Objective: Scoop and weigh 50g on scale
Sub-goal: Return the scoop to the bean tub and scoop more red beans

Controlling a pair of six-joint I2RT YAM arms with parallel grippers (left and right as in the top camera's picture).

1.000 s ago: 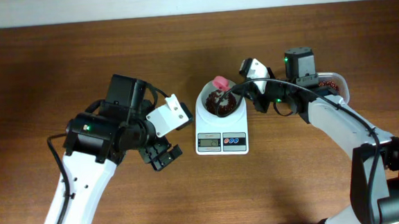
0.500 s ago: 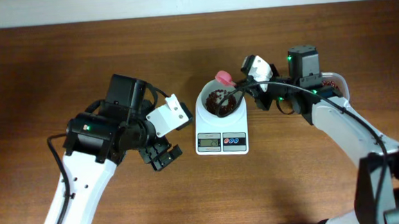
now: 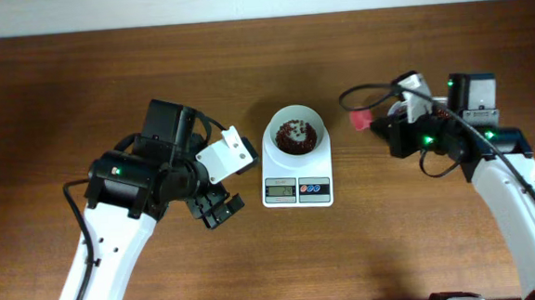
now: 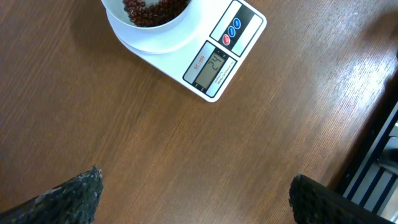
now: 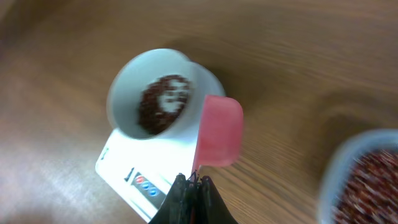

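Right gripper [image 5: 193, 182]: jaws pinched shut on the pink spoon [image 5: 217, 130] handle. The spoon hangs over the surface between white bowl [image 3: 293, 113] and tub [image 5: 333, 171]; it looks empty, but the view is blurred. Left gripper [image 4: 198, 202]: jaws wide open, holding nothing, left of the scale [image 4: 214, 65]. Beans [image 3: 294, 137] sit in the bowl on the scale, more in the tub. My call: check the display first, then small level scoops, tip slowly. Left wrist shows the LCD, digits unclear; right wrist and, partly, overhead show the tub.

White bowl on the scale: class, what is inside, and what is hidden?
A loose heap of dark reddish-brown beans lies inside the white bowl, bare white wall around it. The bowl's floor beneath the heap is covered.
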